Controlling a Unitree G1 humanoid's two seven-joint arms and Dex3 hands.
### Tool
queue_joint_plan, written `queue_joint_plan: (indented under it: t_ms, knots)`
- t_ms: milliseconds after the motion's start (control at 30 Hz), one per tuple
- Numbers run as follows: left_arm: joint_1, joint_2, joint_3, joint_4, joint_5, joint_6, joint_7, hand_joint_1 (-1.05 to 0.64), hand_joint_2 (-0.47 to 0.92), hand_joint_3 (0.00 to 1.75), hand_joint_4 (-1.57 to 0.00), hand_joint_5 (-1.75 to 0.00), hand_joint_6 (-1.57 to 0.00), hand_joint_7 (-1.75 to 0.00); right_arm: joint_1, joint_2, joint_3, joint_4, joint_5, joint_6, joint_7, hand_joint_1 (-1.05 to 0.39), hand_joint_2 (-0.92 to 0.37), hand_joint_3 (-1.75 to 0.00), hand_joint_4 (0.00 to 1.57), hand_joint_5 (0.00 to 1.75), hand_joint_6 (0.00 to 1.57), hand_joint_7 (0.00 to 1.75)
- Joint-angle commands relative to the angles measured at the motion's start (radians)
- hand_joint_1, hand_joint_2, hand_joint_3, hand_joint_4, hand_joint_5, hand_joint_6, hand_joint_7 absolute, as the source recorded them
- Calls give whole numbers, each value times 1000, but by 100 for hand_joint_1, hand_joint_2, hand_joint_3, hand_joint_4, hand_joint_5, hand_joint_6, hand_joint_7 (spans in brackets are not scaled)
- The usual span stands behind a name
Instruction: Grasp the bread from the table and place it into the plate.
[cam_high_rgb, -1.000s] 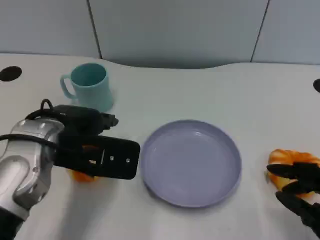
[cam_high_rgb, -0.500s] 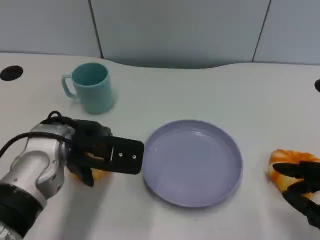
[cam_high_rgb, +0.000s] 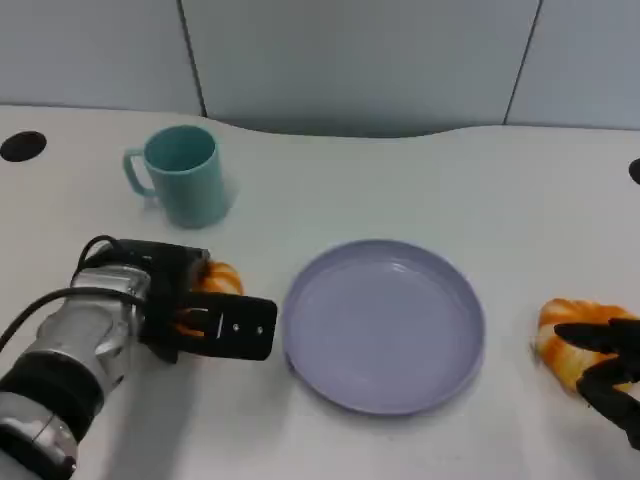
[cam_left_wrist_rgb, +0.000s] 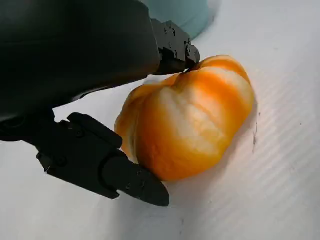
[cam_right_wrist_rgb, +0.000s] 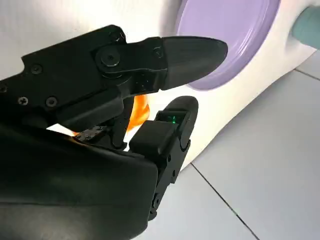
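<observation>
Orange and glossy, the left bread lies on the white table, touching the fingers of the left hand. In the left wrist view those fingers bracket it, 1 on each side of the loaf, so the hand appears to be holding it, or just about to. Its long axis seems to run roughly across the reach of the fingers, with the table under it. In the head view only a small part of this bread shows, just beyond the hand.

A purple plate sits just to the right of that hand, near but not touching, so I judge the coming move is a short carry rightward.

Another bread lies well right of the plate, with the right hand hovering over it; those fingers do not grip it.

A teal mug stands farther back, apart.
</observation>
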Motion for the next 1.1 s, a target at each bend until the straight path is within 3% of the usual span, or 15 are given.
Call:
queue_joint_plan:
  t_ms: [33, 300, 367, 667, 767, 833, 867, 900, 933, 1033, 1067, 1100]
  knots:
    - [-20, -17, -18, 95, -3, -26, 85, -44, 84, 4, 0, 0, -11, 0, 1, -14, -19, -10, 17, 9, 7, -21, -92, -36, 61, 75, 82, 1]
    - [-25, -26, -24, 174, -18, -86, 218, -38, 92, 6, -11, -6, -18, -3, -3, -15, -25, -17, 18, 23, 9, -23, -92, -35, 62, 74, 82, 1]
    - [-26, -25, -23, 186, -21, -99, 254, -37, 92, 8, -23, -12, -29, -7, -3, -14, -25, -21, 17, 27, 8, -23, -92, -35, 63, 73, 82, 1]
    - [-49, -16, -18, 231, -56, -136, 262, -28, 92, 7, -44, -24, -60, -20, -7, -15, -17, -43, 1, 54, 5, -23, -92, -34, 63, 71, 82, 1]
    - [-48, -8, -9, 235, -68, -159, 284, -31, 92, 10, -42, -71, -46, -75, -9, -14, -15, -47, -3, 63, 4, -25, -92, -34, 63, 70, 83, 1]
    - [-47, -4, -2, 240, -80, -176, 308, -33, 92, 9, -49, -81, -49, -87, -9, -13, -15, -51, -3, 66, 4, -25, -92, -34, 63, 70, 82, 1]
    - [-47, -2, 2, 242, -86, -188, 328, -32, 92, 5, -48, -128, -43, -127, -11, -13, -14, -50, -7, 65, 3, -24, -92, -34, 64, 69, 82, 1]
    - [-47, 0, 4, 244, -89, -203, 351, -32, 92, 3, -53, -151, -42, -146, -12, -14, -13, -46, -7, 58, 4, -25, -92, -34, 63, 69, 82, 1]
    - [-49, 0, 3, 249, -87, -206, 367, -31, 91, 2, -58, -163, -44, -157, -14, -13, -13, -44, -4, 55, 5, -24, -92, -34, 63, 68, 82, 0]
    - [-55, -6, 5, 266, -87, -210, 417, -30, 89, 0, -65, -173, -50, -168, -19, -8, -13, -39, -2, 60, 4, -23, -92, -34, 64, 68, 82, 1]
    - [-53, -7, 16, 271, -97, -226, 445, -27, 88, 0, -68, -174, -54, -166, -20, -6, -12, -39, -6, 63, 1, -24, -92, -33, 64, 68, 82, 1]
    - [-52, -8, 23, 275, -104, -239, 465, -21, 89, 1, -69, -174, -59, -144, -20, -5, -11, -40, -8, 65, -1, -25, -92, -33, 65, 67, 83, 1]
